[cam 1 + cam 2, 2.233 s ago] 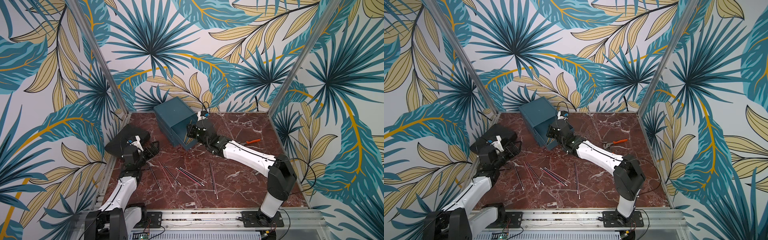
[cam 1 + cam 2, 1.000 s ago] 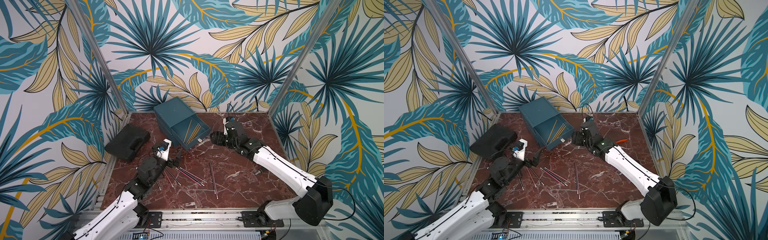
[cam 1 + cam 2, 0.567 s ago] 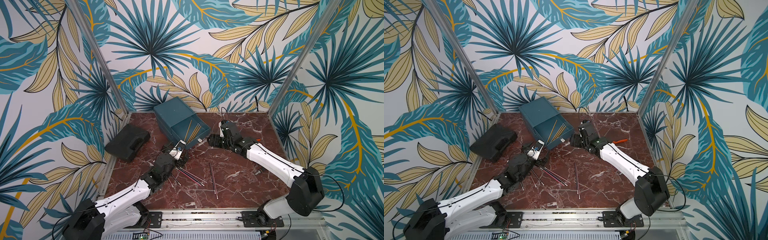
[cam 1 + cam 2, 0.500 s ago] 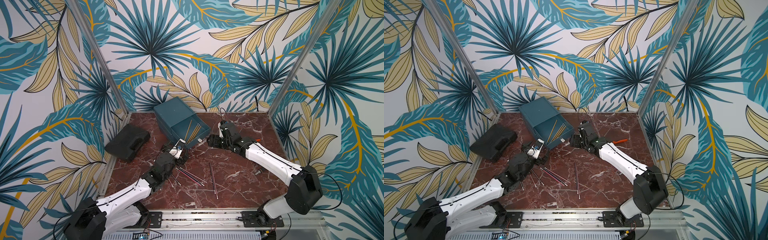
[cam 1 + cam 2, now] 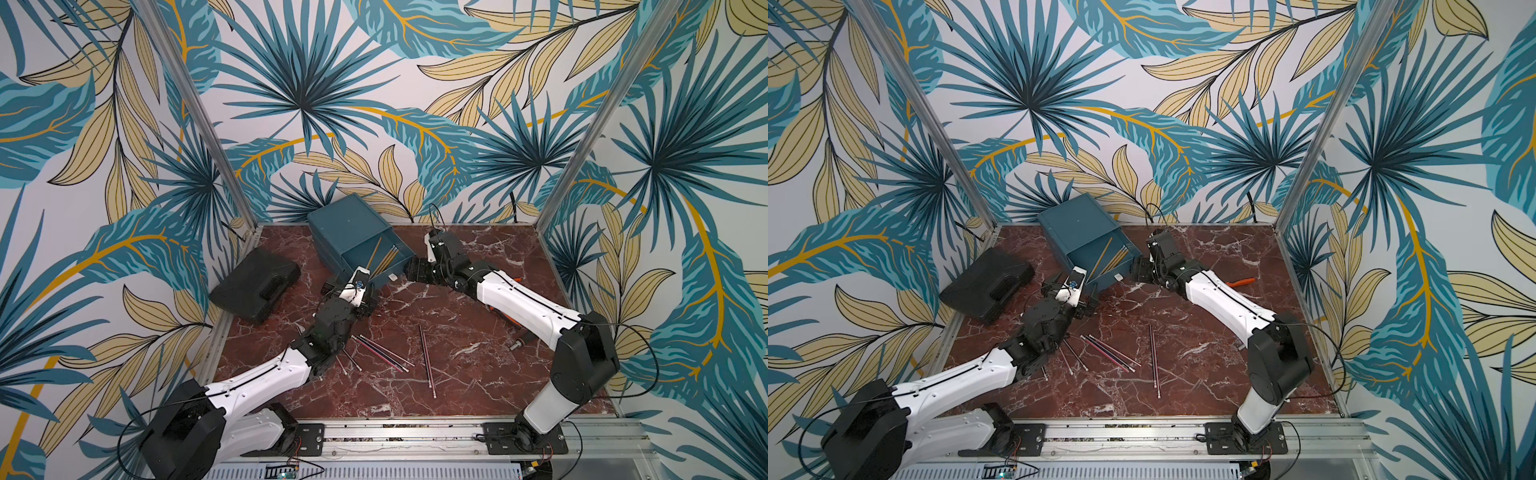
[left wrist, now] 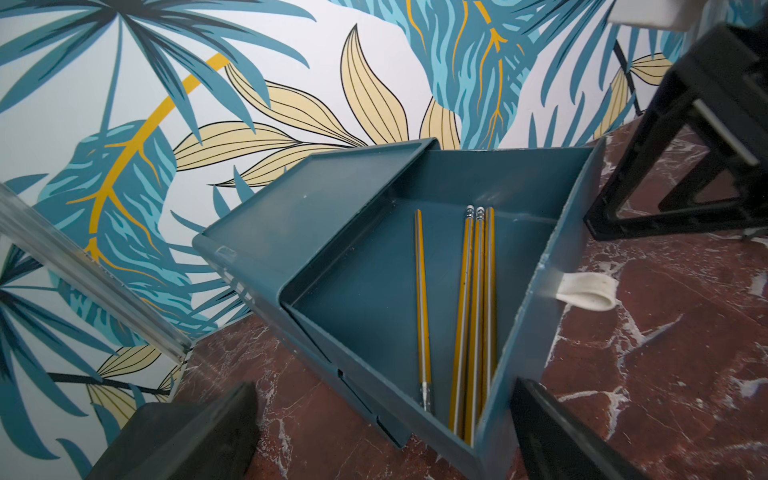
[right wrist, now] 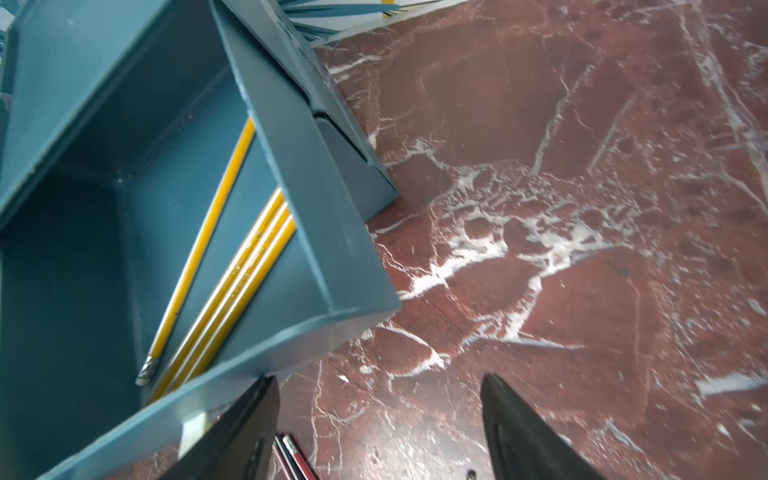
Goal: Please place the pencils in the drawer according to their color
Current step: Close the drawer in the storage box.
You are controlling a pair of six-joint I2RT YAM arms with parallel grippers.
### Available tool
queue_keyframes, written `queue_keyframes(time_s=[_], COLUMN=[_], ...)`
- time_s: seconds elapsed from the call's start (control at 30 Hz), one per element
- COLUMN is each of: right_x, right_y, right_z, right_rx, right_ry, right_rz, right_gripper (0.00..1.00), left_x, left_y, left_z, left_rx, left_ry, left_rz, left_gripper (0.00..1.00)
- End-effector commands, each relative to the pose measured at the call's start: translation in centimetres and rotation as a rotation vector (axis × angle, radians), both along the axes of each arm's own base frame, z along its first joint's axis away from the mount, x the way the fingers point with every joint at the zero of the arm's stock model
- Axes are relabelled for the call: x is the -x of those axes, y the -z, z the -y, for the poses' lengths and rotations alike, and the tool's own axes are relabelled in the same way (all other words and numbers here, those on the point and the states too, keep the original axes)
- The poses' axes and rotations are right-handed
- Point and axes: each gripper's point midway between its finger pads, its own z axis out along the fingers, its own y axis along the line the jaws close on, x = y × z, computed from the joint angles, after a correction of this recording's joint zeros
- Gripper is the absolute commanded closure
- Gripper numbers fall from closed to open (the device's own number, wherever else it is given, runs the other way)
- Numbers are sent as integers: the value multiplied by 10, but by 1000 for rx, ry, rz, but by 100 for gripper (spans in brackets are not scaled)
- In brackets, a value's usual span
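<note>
The teal drawer chest (image 5: 347, 226) (image 5: 1073, 226) stands at the back, with its top drawer (image 6: 374, 291) (image 7: 83, 257) pulled out. Several yellow pencils (image 6: 473, 316) (image 7: 232, 282) (image 5: 384, 259) lie inside it. Red and black pencils (image 5: 380, 353) (image 5: 1111, 353) lie loose on the marble; two red ones (image 7: 291, 457) show near the right gripper's left finger. My left gripper (image 5: 351, 293) (image 6: 382, 432) is open, straddling the open drawer's front corner. My right gripper (image 5: 415, 270) (image 7: 380, 415) is open over bare floor beside the drawer's other front corner.
A flat black case (image 5: 255, 284) (image 5: 988, 284) lies at the left edge. Orange-handled pliers (image 5: 1241, 282) lie right of the right arm. The drawer's white pull tab (image 6: 588, 293) sticks out toward the table's middle. Walls close in on three sides.
Over the last second my left arm reached forward from the loose pencils to the open drawer's front corner. My right gripper shifted left toward the drawer. The left stayed open, and the right has opened.
</note>
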Motion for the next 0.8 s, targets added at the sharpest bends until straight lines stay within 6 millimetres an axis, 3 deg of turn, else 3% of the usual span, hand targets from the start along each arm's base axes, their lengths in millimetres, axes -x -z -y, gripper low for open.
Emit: queue_keyframes(time_s=[0.0,0.3,0.6,0.77], right_x=[-14,-46,-74,-83], right_y=[-6,-8,-5,-8], right_z=[-15,-38,-55,-60], right_rx=[-27,-63,-102,-140], right_ry=[-36,-42,-23,-5], right_rz=[22,39,53,74], right_gripper=[20,20,20,20], left_x=[-9,-23,-36,-44], left_y=[-25,-26,-25,-22], left_z=[-10,-49,-66,-78], left_rx=[57,187,256,293], left_ry=[-80,-221,-256,-315], left_rz=[64,24,2,-13], left_gripper=[0,0,0,6])
